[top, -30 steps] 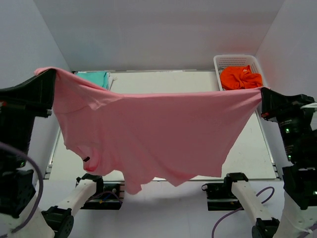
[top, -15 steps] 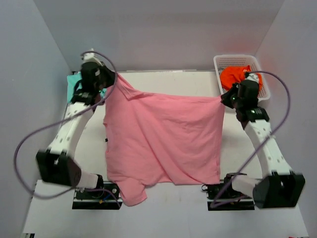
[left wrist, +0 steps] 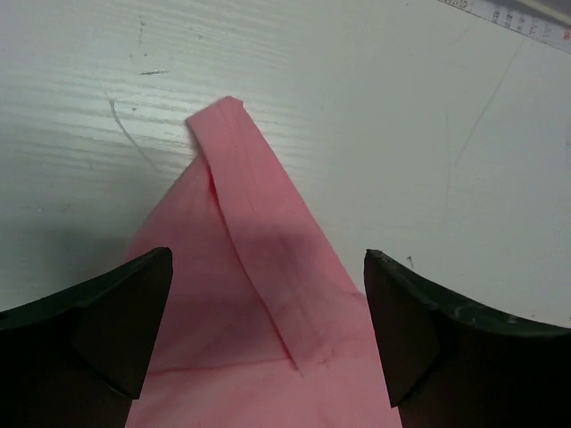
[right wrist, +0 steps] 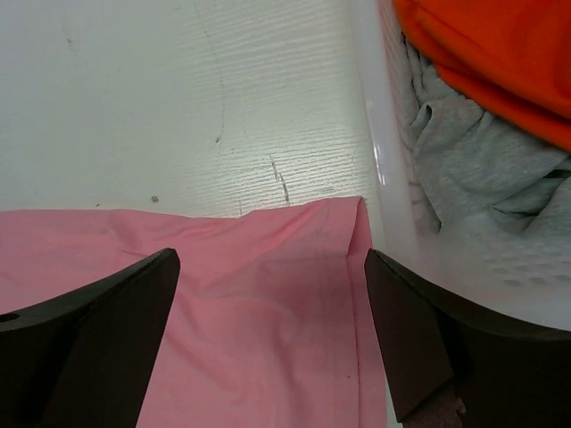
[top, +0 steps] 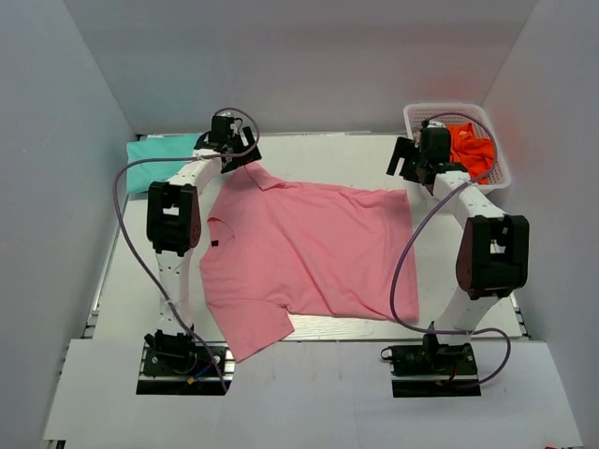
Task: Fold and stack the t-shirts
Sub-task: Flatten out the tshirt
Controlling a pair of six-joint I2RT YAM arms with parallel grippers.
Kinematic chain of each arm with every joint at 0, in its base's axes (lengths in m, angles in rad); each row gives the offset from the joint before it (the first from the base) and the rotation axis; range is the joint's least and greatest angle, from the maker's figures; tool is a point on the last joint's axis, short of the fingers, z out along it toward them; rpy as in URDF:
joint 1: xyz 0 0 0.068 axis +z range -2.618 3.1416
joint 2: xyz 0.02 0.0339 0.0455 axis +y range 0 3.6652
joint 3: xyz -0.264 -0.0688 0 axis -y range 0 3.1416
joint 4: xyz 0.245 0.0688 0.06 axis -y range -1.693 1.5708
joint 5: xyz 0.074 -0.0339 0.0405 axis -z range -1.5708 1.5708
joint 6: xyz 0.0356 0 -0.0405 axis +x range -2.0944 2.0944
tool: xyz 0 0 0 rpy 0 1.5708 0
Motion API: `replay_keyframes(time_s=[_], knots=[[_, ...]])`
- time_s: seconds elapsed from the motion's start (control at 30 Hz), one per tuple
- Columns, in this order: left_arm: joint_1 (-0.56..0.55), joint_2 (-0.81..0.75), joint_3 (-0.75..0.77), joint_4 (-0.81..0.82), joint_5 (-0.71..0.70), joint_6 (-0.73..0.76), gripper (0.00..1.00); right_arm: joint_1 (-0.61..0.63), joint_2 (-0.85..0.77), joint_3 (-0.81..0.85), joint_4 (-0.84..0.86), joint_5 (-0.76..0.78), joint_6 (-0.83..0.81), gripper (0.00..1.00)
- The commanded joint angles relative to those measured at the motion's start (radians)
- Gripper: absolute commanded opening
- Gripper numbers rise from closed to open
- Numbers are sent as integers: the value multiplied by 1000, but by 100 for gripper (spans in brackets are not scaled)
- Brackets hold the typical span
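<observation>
While both arms reach to the far side, the pink t-shirt (top: 309, 253) lies spread flat across the middle of the table (top: 318, 154), its collar toward the left. Its far left corner sits right under the left gripper (top: 236, 152), whose jaws stand wide apart and grip nothing. The far right corner lies beneath the right gripper (top: 413, 166), equally wide and empty, just beside the white basket (top: 445, 107) of orange cloth (top: 471, 148). The left arm covers part of the shirt's left side. The teal t-shirt (top: 161, 152) rests apart at the far left corner. Bare tabletop shows beyond the pink shirt's far edge and along its right.
</observation>
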Motion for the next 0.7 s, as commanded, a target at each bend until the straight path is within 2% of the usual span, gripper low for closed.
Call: replay_keyframes(time_s=[0.0, 0.13, 0.27, 0.37, 0.4, 0.43, 0.5, 0.67], knots=[[3, -144, -24, 19, 26, 12, 100, 8, -93, 27, 20, 38, -36, 90], [-15, -275, -96, 9, 2, 12, 100, 17, -196, -43, 12, 30, -33, 90], [-15, -432, -201, -95, -20, -17, 100, 25, -363, -148, 8, 24, 28, 90], [-15, -609, -392, -96, -7, -43, 100, 28, -450, -266, -8, 7, 56, 90], [-15, -655, -516, -78, 3, -43, 100, 31, -463, -283, -9, -5, 77, 90], [-15, -743, -579, -52, 23, -57, 100, 34, -481, -329, -17, -20, 82, 90], [-24, -810, -731, 19, 51, -69, 100, 40, -495, -357, -8, -39, 102, 90], [-24, -856, -871, 73, 114, -108, 100, 101, -403, -365, -52, -42, 82, 90]])
